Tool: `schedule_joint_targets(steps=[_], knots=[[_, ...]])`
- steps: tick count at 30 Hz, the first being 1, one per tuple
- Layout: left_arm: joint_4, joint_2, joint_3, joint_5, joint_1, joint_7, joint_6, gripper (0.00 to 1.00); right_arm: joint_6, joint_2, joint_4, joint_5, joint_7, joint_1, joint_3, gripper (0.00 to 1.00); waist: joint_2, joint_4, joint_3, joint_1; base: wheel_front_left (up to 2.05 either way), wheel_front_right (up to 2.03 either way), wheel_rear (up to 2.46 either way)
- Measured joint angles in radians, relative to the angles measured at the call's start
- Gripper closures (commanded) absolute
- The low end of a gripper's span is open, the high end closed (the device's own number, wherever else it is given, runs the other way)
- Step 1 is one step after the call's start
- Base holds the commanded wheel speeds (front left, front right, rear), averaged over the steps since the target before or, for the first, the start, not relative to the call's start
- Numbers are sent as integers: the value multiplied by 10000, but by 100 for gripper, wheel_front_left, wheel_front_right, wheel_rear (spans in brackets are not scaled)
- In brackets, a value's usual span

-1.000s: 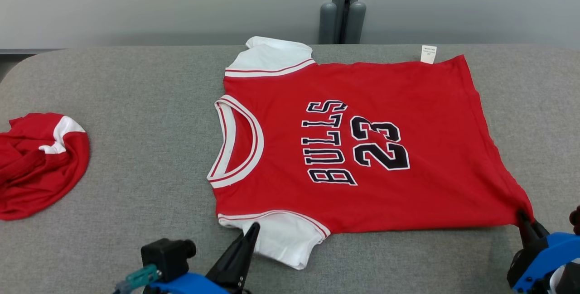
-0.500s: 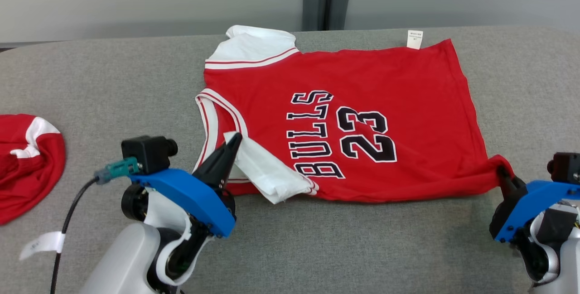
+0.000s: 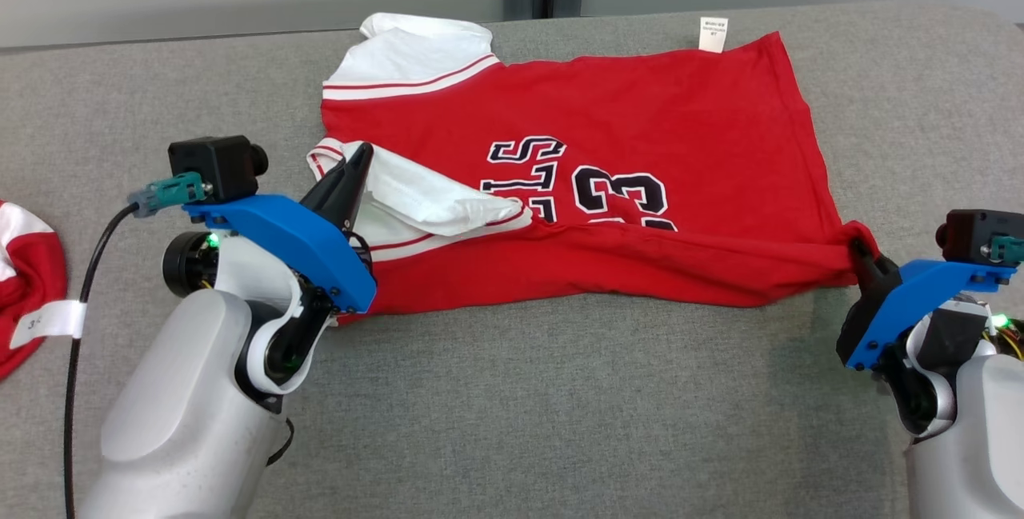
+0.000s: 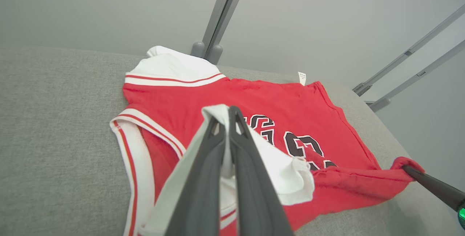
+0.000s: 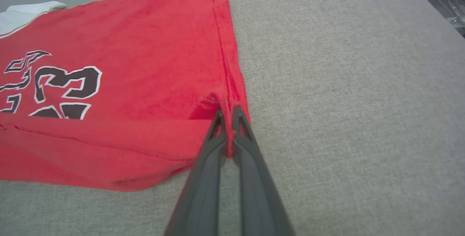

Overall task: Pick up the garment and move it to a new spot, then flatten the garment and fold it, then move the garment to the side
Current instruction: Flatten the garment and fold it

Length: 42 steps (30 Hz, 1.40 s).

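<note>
I see the red Bulls jersey (image 3: 640,95) lying on the gray bench (image 3: 560,423), close to the back edge. Its neck hole points to my robot's left and its bottom hem points to the right. My left claw (image 3: 362,153) is pinched tight on the near white sleeve (image 3: 432,203). It holds that sleeve up and over the front of the jersey, so the white cloth lies beside the first black letters. My right claw (image 3: 858,251) is pinched tight on the near bottom corner of the jersey, and that corner is bunched up in its grip. Between the two claws the near edge of the jersey is rolled over onto itself in a long red fold. The fold hides the lower part of the letters and the number. The far white sleeve (image 3: 416,51) lies by the back edge. A small white tag (image 3: 713,33) sticks out from the far side. Another red and white cloth (image 3: 24,263) sits bunched at the left edge of the bench, well apart from the jersey.
</note>
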<state>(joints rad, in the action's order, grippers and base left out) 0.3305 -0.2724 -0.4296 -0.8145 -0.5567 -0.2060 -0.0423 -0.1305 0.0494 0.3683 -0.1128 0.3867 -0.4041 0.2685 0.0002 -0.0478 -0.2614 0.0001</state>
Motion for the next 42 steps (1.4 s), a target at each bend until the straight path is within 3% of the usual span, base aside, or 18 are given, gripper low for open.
schedule_joint_targets(steps=[3, 4, 5, 6, 7, 9, 15, 22, 30, 36, 42], knots=[[522, 169, -25, 54, -258, 209, -90, 100, 0, -2, 284, 8, -180, -252, -17, 100, 0, -24, -101, 0, 0, 0, 0], [669, 217, -54, 75, -320, 284, -113, 100, 0, -2, 366, 8, -230, -323, -35, 82, 0, -34, -136, 0, 0, 0, 0], [836, 263, -58, 96, -389, 378, -125, 100, 0, -2, 454, 4, -303, -400, -59, 57, 0, -37, -160, 0, 0, 0, 0], [961, 293, -61, 128, -450, 470, -167, 78, 0, 0, 525, -10, -384, -471, -90, 13, 0, -42, -178, 0, 0, 0, 0], [1093, 311, -92, 157, -500, 516, -201, 51, -2, -4, 604, -38, -435, -539, -113, 0, 0, -46, -193, 0, 0, 0, 0], [1262, 378, -119, 249, -591, 807, -280, 0, -2, -4, 660, -140, -755, -662, -132, 0, 0, -39, -206, 0, 0, 0, 0], [1427, 326, -186, 1032, -569, 2525, -203, 0, -2, -6, 644, -629, -1835, -844, -209, 0, 0, 84, -12, -1, 0, 0, 0], [1112, 157, -393, 1618, 1181, 3760, 393, 0, -2, -8, 113, -719, -1893, 35, 186, 0, -2, 439, 376, -3, 0, 0, 0], [1058, 209, -769, 1778, 2322, 3570, 1009, 0, 0, -6, 119, -537, -1486, 851, 796, 0, -2, 664, 356, -2, 0, 0, 0], [1643, 293, -943, 1998, 2073, 3170, 1465, 0, 0, -6, 1053, -466, -1453, 499, 817, 0, -2, 626, 106, -1, 0, 0, 0], [2263, 368, -1172, 2188, 1678, 2744, 1613, 0, 0, -6, 2054, -393, -1682, -164, 637, 0, -2, 512, -123, 0, 0, 0, 0]])
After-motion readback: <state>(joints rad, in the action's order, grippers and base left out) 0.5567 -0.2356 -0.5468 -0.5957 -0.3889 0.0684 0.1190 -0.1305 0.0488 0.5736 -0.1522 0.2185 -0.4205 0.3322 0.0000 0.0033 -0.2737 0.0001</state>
